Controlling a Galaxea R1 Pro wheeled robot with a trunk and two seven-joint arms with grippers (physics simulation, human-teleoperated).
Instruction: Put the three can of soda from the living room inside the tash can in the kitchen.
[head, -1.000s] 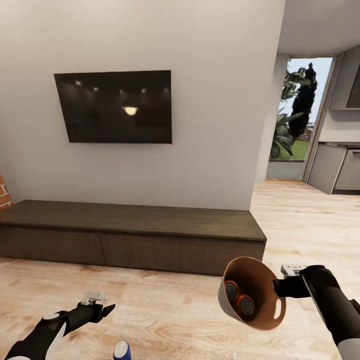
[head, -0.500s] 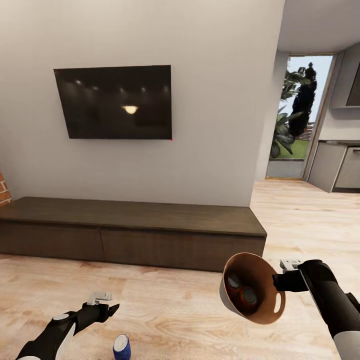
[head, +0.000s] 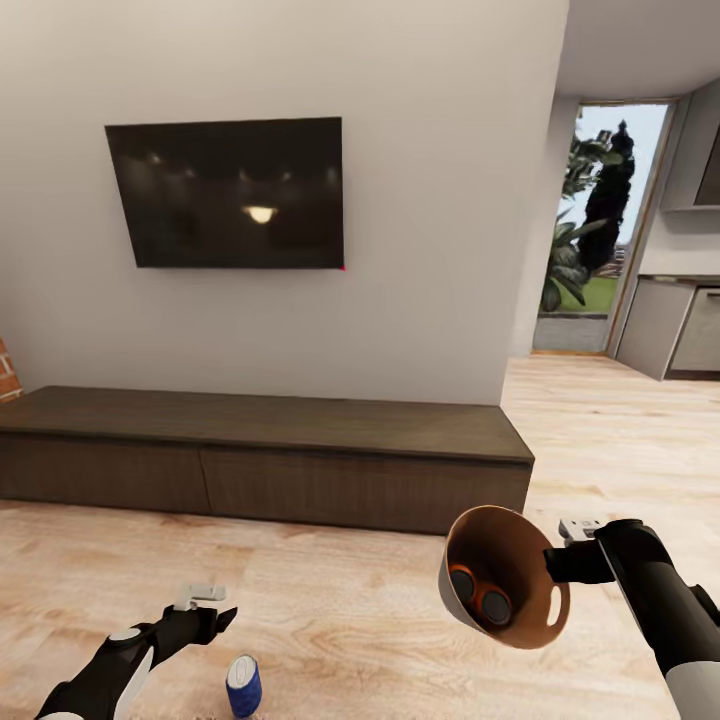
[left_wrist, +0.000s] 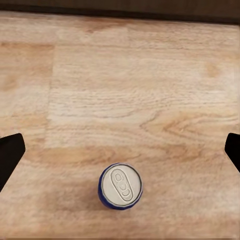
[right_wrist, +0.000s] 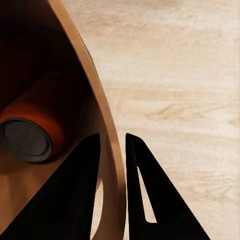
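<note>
At the left of the head view, the left gripper (head: 205, 612) hangs low over the pale wood-plank floor (head: 350, 620) with its jaws spread wide and empty, and the small blue soda can with a silvery top (head: 243, 686) stands upright on the planks just beside it. To pick it up cleanly, the arm should probably centre both fingers around the can's body before squeezing, since a glancing touch could tip it. At the right, the right gripper (head: 570, 560) pinches the rim of the tilted copper-brown tapered trash can (head: 455, 590), inside which two orange soda cans (head: 480, 598) lie.
</note>
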